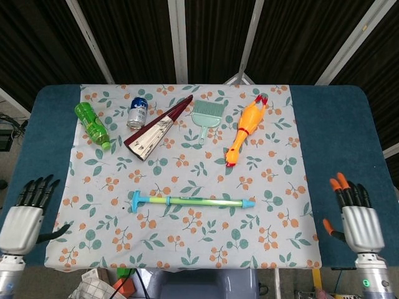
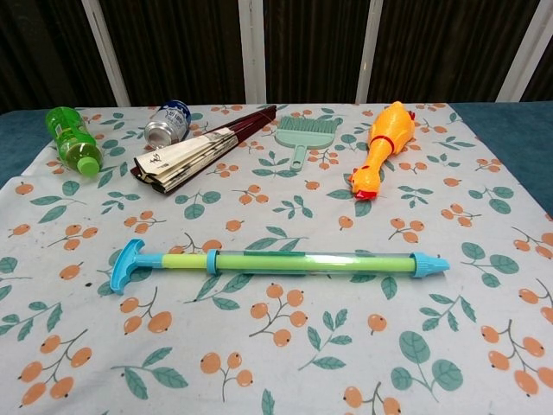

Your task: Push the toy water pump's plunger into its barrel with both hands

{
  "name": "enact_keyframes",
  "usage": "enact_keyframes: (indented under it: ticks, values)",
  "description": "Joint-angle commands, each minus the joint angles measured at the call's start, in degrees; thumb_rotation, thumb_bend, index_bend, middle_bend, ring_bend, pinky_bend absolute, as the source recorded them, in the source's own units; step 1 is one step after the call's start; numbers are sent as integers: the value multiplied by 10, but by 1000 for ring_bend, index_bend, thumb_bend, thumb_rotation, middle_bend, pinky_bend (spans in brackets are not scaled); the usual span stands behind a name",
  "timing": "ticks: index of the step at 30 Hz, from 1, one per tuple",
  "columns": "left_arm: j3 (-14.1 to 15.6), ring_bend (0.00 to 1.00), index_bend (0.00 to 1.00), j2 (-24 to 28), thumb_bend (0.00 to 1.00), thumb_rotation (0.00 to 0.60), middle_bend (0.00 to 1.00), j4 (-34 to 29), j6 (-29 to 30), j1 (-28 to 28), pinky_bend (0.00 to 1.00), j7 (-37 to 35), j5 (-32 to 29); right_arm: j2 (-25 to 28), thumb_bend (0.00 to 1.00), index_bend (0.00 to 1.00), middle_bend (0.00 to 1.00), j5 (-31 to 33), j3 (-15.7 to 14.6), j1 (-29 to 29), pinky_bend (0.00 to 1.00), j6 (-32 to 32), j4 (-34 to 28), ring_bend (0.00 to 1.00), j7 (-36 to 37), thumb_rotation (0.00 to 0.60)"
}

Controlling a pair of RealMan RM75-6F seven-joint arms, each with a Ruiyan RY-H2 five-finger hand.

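**Pump lying crosswise, both hands wide of its ends**

Floral cloth [image 1: 187, 243] is spread over a blue table [image 1: 346, 143], and the nearest strip of it, between the hands, is bare. At the near corners the left hand [image 1: 24, 215] and the right hand [image 1: 356, 215] are seen in the head view only, each with fingers apart and nothing held. Both are set outside the cloth's side edges, over the blue surface.

Further in, the toy water pump [image 2: 276, 261] lies flat near the cloth's middle, its long axis running left to right. The plunger handle [image 2: 126, 264] points toward the left hand; the barrel [image 2: 311, 261] and its nozzle tip [image 2: 429, 264] point toward the right hand. Each hand is well apart from its own end, at roughly equal remove. Only a short part of the plunger shows outside the barrel, so it is judged nearly seated.

Open cloth lies around both ends, allowing an inward approach along the axis.

Beyond, along the far edge, a green bottle [image 2: 71, 138], can [image 2: 167, 122], folded fan [image 2: 199, 150], small brush [image 2: 303, 135] and rubber chicken [image 2: 380, 149] are ranged, well clear of the pump.
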Motion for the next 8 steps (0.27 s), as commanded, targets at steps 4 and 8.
enact_keyframes:
  ticks: [4, 8]
  values:
    - [-3, 0, 1, 13, 199, 600, 0, 64, 35, 48, 0, -76, -8, 1, 313, 0, 0, -58, -15, -76, 0, 92, 92, 0, 72, 600]
    - [-13, 0, 0, 20, 199, 600, 0, 77, 28, 56, 0, -103, -21, -2, 314, 0, 0, -41, -10, -81, 0, 74, 102, 0, 86, 600]
